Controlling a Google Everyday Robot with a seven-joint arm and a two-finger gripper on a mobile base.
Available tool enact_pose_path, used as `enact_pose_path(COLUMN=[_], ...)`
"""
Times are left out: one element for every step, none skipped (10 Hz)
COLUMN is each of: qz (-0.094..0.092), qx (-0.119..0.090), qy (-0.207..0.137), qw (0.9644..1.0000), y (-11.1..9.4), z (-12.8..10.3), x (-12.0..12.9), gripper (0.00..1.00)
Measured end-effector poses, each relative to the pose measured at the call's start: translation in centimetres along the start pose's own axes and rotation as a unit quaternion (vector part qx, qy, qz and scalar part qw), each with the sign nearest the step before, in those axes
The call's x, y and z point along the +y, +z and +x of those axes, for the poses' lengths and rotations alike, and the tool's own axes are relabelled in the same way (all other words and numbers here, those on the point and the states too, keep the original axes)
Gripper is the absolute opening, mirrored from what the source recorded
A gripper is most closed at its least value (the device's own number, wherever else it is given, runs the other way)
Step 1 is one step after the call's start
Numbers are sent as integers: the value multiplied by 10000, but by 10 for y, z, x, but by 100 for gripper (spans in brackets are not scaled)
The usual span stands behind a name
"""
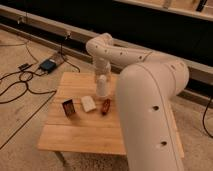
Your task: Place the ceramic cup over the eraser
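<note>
Ceramic cup beneath tool at wooden table.

Arm colour: off-white throughout, smooth matte shell, slightly warm in the light.
Near link: thick, rounded cylinder, by far the widest part.
Far link: slimmer tube with rounded ends, same pale shell.
Joints: bulbous, domed caps where the links meet; no exposed cables.
Recesses: small dark round spots, two down the near link's side, a row of several along the far link.
Wrist: short pale column, narrower than the links.
Gripper: pale like the rest, at the arm's far end, above the far half of the tabletop.
</note>
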Motion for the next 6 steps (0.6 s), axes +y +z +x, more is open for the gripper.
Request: enact_pose_path(qz=[-18,-31,-50,-70,-124,-174], qx=[-73,-134,-204,-261,-368,-437], qy=[-131,-227,-321,-398,-535,-628], qw=[9999,9996,9993,9988,9978,9969], y=[-13,-24,-34,-41,-54,-61], z=[7,12,17,20,26,29], x=[10,17,24,31,42,51], gripper=[0,0,0,0,0,0])
